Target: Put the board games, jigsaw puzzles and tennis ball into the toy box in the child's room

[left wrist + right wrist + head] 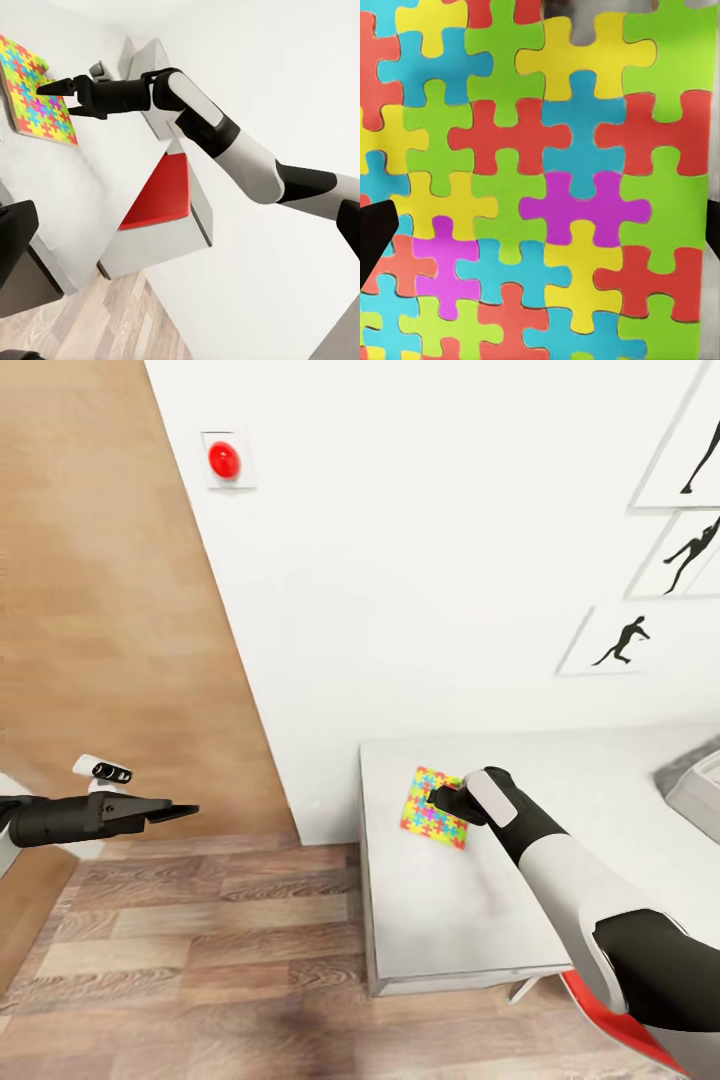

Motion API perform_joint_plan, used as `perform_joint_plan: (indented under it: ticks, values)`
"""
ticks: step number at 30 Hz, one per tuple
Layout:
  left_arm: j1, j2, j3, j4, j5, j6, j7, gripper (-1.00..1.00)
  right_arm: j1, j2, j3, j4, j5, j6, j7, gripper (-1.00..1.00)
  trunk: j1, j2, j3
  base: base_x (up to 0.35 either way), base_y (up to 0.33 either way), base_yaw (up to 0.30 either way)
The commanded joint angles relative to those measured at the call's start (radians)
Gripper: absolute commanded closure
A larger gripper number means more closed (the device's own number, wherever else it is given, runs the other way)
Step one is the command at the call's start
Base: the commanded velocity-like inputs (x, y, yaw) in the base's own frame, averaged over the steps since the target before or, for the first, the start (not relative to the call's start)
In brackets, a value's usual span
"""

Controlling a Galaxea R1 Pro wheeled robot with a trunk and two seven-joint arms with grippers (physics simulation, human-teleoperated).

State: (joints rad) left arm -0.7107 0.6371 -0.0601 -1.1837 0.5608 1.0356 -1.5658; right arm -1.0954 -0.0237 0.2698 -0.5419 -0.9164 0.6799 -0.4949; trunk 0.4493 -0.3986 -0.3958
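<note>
Head view: toy box [700, 792] beyond jigsaw puzzle [428, 822].

Right arm: extended forward and to the left from the lower right, white forearm, black wrist. The right end effector [436, 797] points down and away at a slant; in the left wrist view its black fingers [56, 87] stand apart, open, at the jigsaw puzzle. They grip nothing.

Left arm: held out level at the left, black forearm. The left end effector [185, 812] points right, fingers wide apart, nothing between them.
</note>
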Motion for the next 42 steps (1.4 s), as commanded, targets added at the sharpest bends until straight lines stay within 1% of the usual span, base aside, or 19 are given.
perform_joint_plan:
  ticks: [1,23,42]
  values:
    - [-0.002,0.001,-0.003,0.000,0.001,0.011,-0.005,-1.00,0.000,-0.001,0.009,0.003,-0.032,0.000,-0.008,-1.00,0.001,-0.001,-0.002,-0.086,0.158,0.000]
    - [-0.002,0.001,-0.003,0.001,0.001,0.011,-0.005,-1.00,0.000,-0.002,0.009,0.003,-0.032,0.000,-0.008,-1.00,0.001,-0.001,-0.002,-0.061,0.114,0.000]
    - [-0.002,0.001,-0.003,0.001,0.001,0.011,-0.005,-1.00,0.000,-0.001,0.009,0.003,-0.032,0.000,-0.008,-1.00,0.001,-0.001,-0.002,-0.004,0.117,0.000]
